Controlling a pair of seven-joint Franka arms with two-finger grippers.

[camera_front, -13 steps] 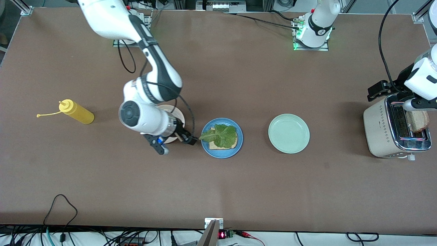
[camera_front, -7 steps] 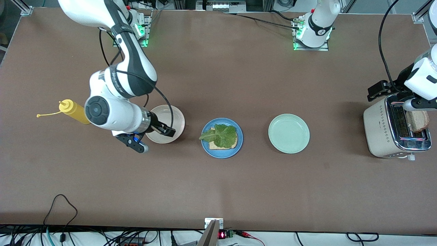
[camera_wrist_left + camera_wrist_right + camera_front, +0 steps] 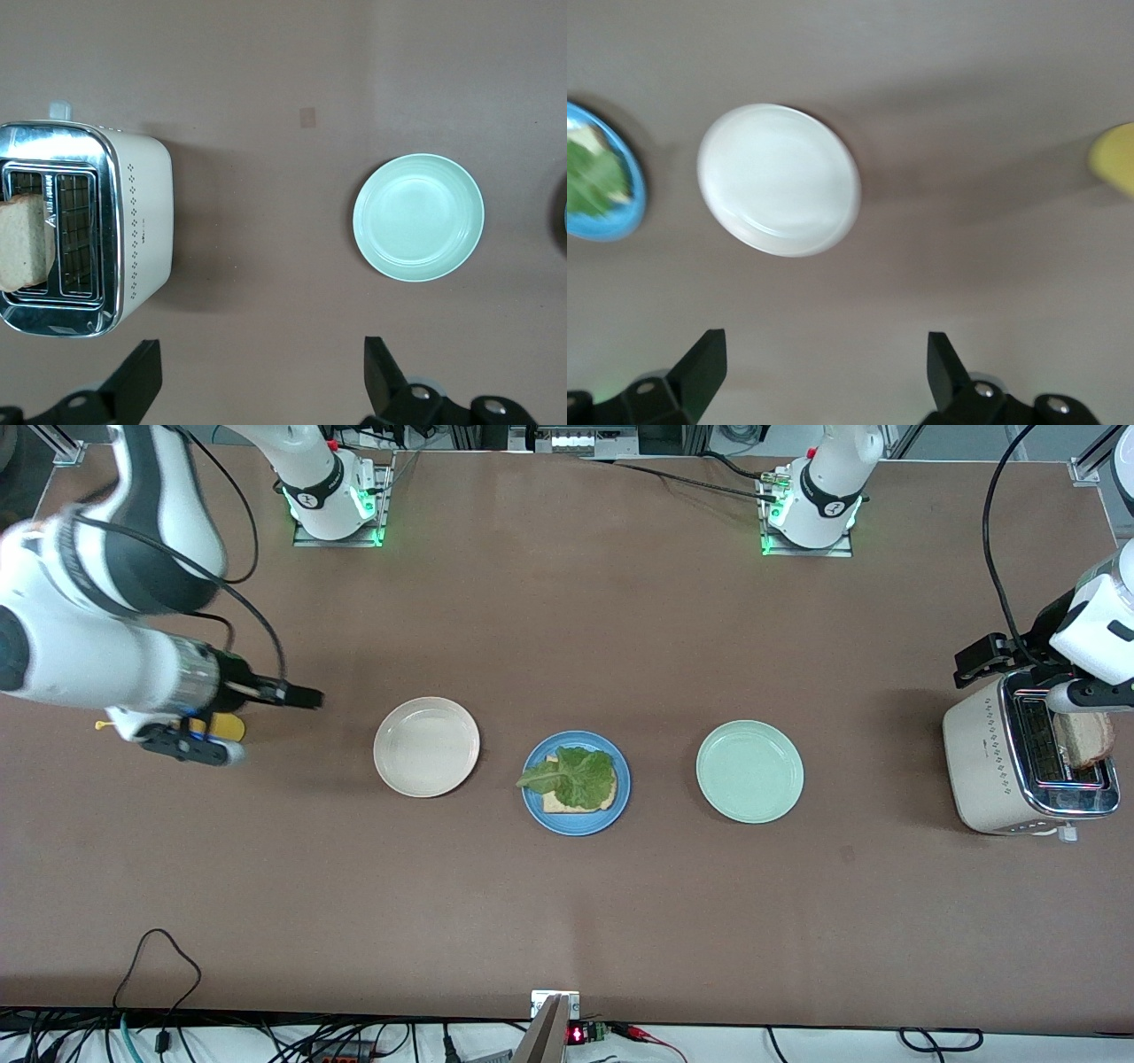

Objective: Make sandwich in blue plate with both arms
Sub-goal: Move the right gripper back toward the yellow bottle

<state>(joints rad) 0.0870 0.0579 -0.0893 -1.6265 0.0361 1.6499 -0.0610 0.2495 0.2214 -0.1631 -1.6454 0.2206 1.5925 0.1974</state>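
Currently: round mid-blue shallow plate (image 3: 576, 821) sits just below the centre of the front frame, between a round cream-white plate (image 3: 426, 746) and a round pale mint-green plate (image 3: 749, 771). On the blue plate lies one squarish light-brown bread slice (image 3: 567, 804) with a ruffled green lettuce leaf (image 3: 571, 775) on top. No upper slice yet, so the sandwich is half built.

Second light-brown bread slice (image 3: 1083, 740) stands partly out of a slot in the cream-and-chrome toaster (image 3: 992, 766), mid-height at the left arm's end of the brown table (image 3: 567, 921).

Left gripper (image 3: 257, 381): up by the toaster's top, fingers spread wide, nothing between them. Right gripper (image 3: 822, 367): over bare table toward the right arm's end, beside the yellow squeeze bottle (image 3: 226, 728), fingers also wide apart and empty; that arm is drawing back from the plates.

Judgement: the left arm's next step is fetching the toaster slice for the top.
- Centre the left fingers over the exposed part of the slice, pinching across its flat faces, not its edges.
- Close gently; bread crushes and tears.
- Lift straight up until clear of the slot; a slanted pull may snag the wire guides or tip the toaster.
- Carry it above the blue plate, turn it flat, square it to the lower slice, and release low so the lettuce stays put.
- Keep the right arm clear of the blue plate.
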